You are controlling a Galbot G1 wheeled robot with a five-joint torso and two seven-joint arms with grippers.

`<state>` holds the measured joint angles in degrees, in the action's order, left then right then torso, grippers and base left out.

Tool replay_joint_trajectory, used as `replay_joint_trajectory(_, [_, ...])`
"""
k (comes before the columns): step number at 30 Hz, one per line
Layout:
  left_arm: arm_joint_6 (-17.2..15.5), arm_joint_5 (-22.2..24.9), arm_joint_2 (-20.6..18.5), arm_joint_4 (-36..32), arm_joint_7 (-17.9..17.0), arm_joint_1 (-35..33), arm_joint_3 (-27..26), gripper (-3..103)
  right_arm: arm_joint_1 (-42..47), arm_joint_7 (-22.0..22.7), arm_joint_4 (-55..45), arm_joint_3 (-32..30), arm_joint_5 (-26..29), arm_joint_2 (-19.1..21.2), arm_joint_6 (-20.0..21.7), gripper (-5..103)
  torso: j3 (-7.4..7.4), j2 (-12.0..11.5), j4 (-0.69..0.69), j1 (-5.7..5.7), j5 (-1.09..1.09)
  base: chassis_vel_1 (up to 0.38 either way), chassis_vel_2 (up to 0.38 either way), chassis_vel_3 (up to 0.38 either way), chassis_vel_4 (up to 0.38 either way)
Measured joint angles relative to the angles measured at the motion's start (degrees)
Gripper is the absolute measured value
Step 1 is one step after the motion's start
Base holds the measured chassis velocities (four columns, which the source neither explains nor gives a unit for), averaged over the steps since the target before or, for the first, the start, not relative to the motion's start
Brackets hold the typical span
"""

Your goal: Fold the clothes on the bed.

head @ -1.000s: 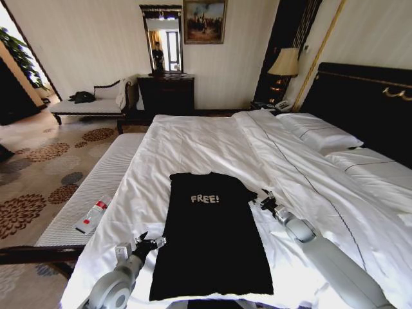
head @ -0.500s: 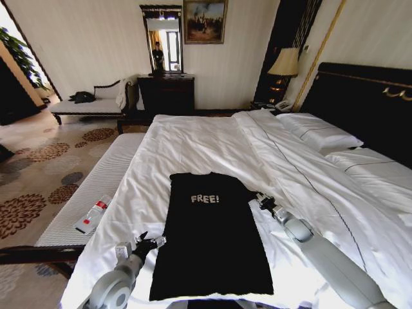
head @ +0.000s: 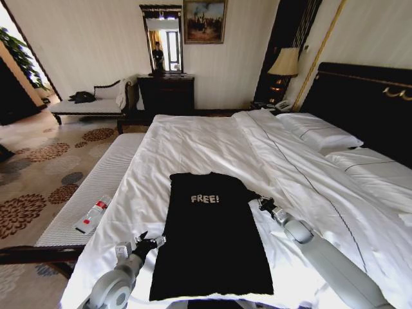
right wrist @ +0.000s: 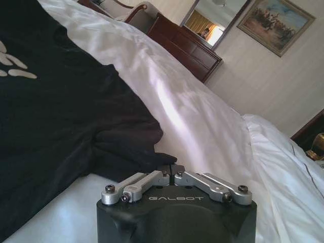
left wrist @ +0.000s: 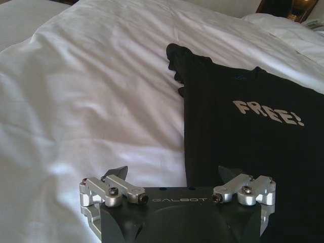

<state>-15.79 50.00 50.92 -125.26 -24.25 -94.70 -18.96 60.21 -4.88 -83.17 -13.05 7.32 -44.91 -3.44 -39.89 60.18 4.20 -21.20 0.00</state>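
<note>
Starting the next fold, judging by the layout: black top [head: 209, 238] lying spread flat, chest up, on the white duvet [head: 193, 141] of the bed [head: 360, 96], only the left sleeve tucked in so far. Pinching the top's short sleeve [right wrist: 126, 147] with the right gripper [head: 265, 205], at the sleeve's tip, about level with the "FREE!" lettering [head: 205, 199], jaws drawn narrow with a tip of black fabric between them. Hovering with the left gripper [head: 149, 243] at the top's left edge, nearer the hem, jaws spread wide and holding nothing. Likely calling next for lifting the pinched sleeve and carrying it inward across the top toward its midline, keeping the cloth from dragging the body along, and probably for closing the left side on its own edge to match. Showing from the head the whole top and both arms flanking it, but not the jaw states. Showing from the right wrist the closed pinch on the sleeve tip; from the left wrist, the open jaws straddling the top's side edge, one over black fabric, the other over duvet, with the far sleeve bunched beyond.
</note>
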Motion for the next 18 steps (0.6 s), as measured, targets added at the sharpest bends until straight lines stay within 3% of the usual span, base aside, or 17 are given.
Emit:
replay_joint_trajectory(3, [0.01, -0.01, 0.01, -0.01, 0.01, 0.01, 0.01, 100, 0.16, -0.01, -1.16, -0.14, 1.26, 0.57, 0.77, 0, 0.00, 0.00, 0.01, 0.00, 0.00, 0.000, 0.000, 0.000, 0.000])
replay_joint_trajectory(10, [0.02, -0.03, 0.02, -0.01, 0.04, 0.20, 0.15, 100, -1.56, -0.29, -5.54, 1.85, 11.12, 3.37, 7.83, 0, 0.00, 0.01, 0.00, 0.00, 0.00, 0.000, 0.000, 0.000, 0.000])
replay_joint_trajectory(11, [0.02, -0.03, 0.05, -0.02, 0.09, 0.15, 0.06, 100, -2.37, -0.57, -7.03, 3.00, 15.24, 4.35, 10.82, 0, 0.00, 0.01, 0.00, 0.00, -0.01, 0.000, 0.000, 0.000, 0.000])
replay_joint_trajectory(15, [0.07, -0.04, 0.12, -0.02, 0.24, 0.00, -0.15, 100, -3.50, -0.88, -8.89, 4.86, 20.15, 5.57, 15.61, 0, 0.00, 0.01, 0.00, 0.00, 0.00, 0.000, 0.000, 0.000, 0.000])
replay_joint_trajectory(18, [0.12, -0.06, 0.19, -0.01, 0.40, -0.06, -0.26, 100, -4.34, -0.09, -12.04, 5.72, 25.98, 6.10, 21.85, 0, 0.00, 0.01, 0.00, 0.00, 0.00, 0.000, 0.000, 0.000, 0.000])
